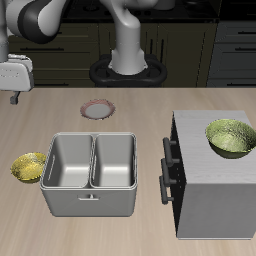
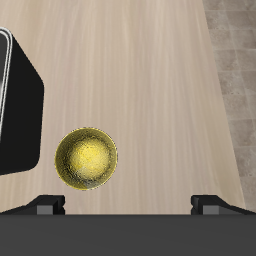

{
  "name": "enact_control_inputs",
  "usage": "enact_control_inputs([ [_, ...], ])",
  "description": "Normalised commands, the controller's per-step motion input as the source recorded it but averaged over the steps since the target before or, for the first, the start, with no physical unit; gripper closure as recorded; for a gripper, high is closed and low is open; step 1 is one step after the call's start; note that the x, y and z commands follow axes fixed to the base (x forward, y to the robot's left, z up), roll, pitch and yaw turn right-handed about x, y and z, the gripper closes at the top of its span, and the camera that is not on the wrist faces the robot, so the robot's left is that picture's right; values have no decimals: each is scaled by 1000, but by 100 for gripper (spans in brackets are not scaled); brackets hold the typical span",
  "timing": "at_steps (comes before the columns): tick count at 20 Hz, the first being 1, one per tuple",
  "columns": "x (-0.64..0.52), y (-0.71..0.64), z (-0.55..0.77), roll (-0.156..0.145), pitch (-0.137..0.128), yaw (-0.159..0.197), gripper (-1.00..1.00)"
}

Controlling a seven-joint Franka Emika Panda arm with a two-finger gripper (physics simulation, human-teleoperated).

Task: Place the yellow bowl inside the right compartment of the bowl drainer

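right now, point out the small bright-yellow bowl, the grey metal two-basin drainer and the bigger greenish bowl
small bright-yellow bowl [image 1: 29, 167], exterior view, its inside
grey metal two-basin drainer [image 1: 92, 160], exterior view, central divider
bigger greenish bowl [image 1: 231, 138], exterior view, its inside

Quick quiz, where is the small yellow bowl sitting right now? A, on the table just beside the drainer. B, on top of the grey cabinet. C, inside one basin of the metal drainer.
A: the small yellow bowl rests on the bare table next to the drainer, outside both basins.
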Motion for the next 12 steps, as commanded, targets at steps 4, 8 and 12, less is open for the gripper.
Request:
enact_control_inputs([
  [4,18,-26,-246,-9,-7,-35,-100],
  [8,60,-42,-335,-8,14,-35,-100],
  [12,61,29,-429,9,23,-46,-100],
])
